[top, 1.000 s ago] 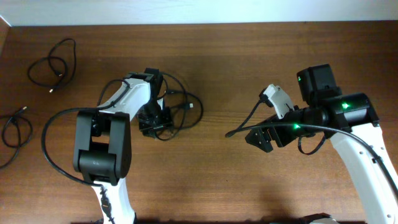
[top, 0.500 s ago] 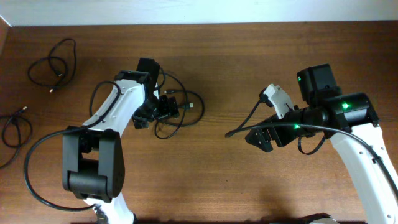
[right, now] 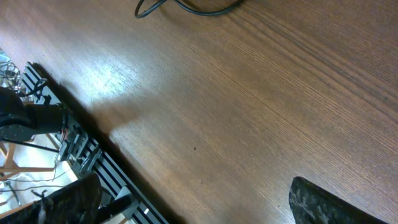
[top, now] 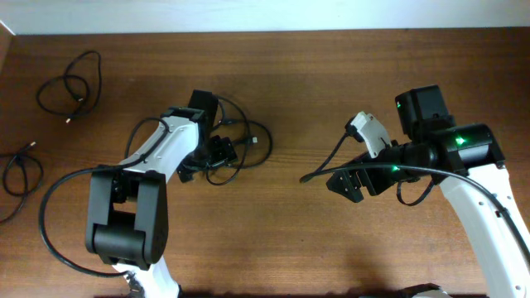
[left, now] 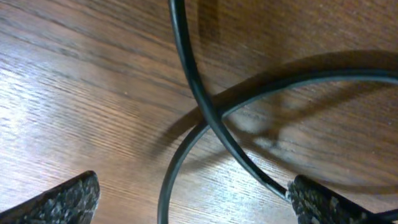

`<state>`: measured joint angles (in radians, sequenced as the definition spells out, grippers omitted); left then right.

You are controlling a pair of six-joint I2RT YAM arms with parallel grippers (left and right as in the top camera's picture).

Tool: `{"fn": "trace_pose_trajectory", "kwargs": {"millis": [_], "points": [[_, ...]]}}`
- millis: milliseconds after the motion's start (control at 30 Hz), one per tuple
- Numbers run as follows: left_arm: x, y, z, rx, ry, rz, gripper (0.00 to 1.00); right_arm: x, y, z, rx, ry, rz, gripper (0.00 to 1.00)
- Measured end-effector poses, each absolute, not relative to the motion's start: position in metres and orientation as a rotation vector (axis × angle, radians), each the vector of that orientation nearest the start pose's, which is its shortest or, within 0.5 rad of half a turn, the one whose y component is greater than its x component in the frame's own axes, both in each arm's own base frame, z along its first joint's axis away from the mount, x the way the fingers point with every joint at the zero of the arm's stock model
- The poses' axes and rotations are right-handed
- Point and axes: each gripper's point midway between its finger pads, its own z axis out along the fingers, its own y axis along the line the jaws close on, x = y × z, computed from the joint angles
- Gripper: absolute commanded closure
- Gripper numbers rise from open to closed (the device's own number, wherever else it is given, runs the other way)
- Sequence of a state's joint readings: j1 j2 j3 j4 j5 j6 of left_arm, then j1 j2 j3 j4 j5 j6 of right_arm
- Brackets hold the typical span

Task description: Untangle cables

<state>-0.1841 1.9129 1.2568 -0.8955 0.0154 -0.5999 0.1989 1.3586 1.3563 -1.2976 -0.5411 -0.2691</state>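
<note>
overhead view evenly lit, sharp. pale glare patch on the table [right: 124,87] in the right wrist view; close-up cables [left: 211,118] cast soft, blurred shadows.

The left arm [top: 153,153] and right arm [top: 484,211] are white with big black blocks and black wires [top: 431,169]. The right one has green lights [top: 458,139].

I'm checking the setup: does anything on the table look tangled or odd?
Yes: the cable under the open left gripper lies in loops that cross each other. The top-left cable and left-edge cable lie apart.
</note>
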Motion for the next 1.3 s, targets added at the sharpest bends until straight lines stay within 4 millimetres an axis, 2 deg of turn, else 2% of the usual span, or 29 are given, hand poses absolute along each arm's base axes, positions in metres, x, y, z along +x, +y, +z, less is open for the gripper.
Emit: {"fn": "trace_pose_trajectory", "kwargs": {"millis": [267,467,500,533,567,600,667,700,1100,1200,1300], "points": [[0.342,-0.067,0.013,-0.682,3.036,-0.05,0.01,0.246,0.14,0.218,-0.741,2.66,0.752,0.05],[0.324,-0.063,-0.002,-0.692,3.074,-0.019,0.0,0.246,0.14,0.218,-0.741,2.66,0.752,0.05],[0.322,-0.062,-0.003,-0.692,3.075,-0.011,0.05,0.246,0.14,0.218,-0.741,2.66,0.752,0.05],[0.322,-0.062,-0.003,-0.693,3.073,-0.011,0.14,0.246,0.14,0.218,-0.741,2.66,0.752,0.05],[0.32,-0.061,-0.003,-0.694,3.073,-0.01,0.43,0.246,0.14,0.218,-0.742,2.66,0.752,0.05],[0.319,-0.061,-0.003,-0.697,3.073,-0.01,0.67,0.246,0.14,0.218,-0.741,2.66,0.752,0.05],[0.316,-0.061,-0.003,-0.707,3.074,-0.01,0.92,0.246,0.14,0.218,-0.741,2.66,0.753,0.05],[0.316,-0.061,-0.003,-0.708,3.074,-0.011,1.0,0.246,0.14,0.218,-0.742,2.66,0.752,0.05],[0.317,-0.06,-0.003,-0.743,3.067,-0.034,1.0,0.246,0.14,0.218,-0.741,2.661,0.752,0.05],[0.318,-0.045,-0.003,-0.871,3.042,-0.042,1.0,0.246,0.14,0.218,-0.741,2.661,0.753,0.05],[0.317,-0.017,-0.003,-1.053,2.997,-0.035,1.0,0.246,0.14,0.218,-0.742,2.66,0.752,0.05]]}}
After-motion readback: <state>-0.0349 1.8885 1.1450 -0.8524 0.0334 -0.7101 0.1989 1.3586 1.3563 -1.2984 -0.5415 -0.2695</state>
